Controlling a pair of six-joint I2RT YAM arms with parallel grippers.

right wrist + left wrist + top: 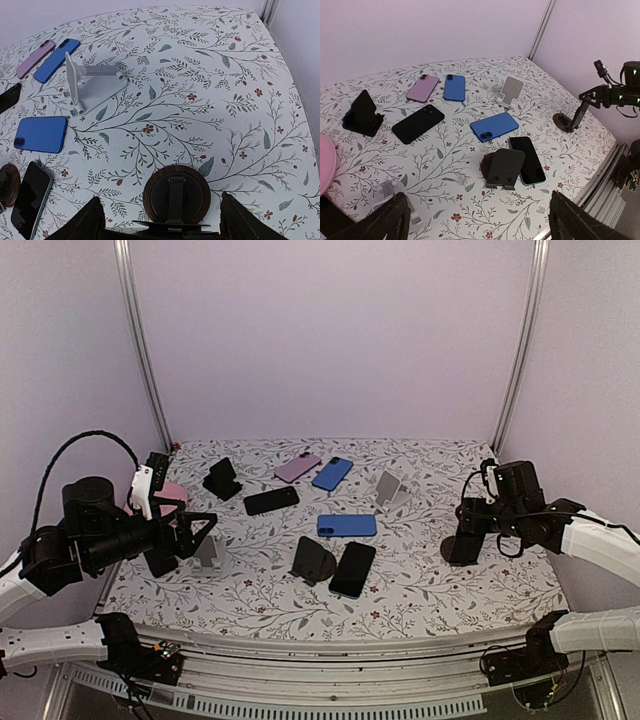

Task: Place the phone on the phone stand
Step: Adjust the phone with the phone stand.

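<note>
Spread right fingers (91, 226) astride round-based stand (176, 196); blue phone (41, 134) flat, apart

Left black two-finger gripper (200, 532) — jaws wide apart, pointing 3 o'clock; right black two-finger gripper (474, 511) — jaws parted, angled toward 8 o'clock.

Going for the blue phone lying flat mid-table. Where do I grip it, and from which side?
Take the blue phone across its narrow width, on the two long edges near the middle, coming straight down from above. It lies flat, back up, so no edge is raised. Both long edges look clear, the screen-up black phone nearest on the near side.
</note>
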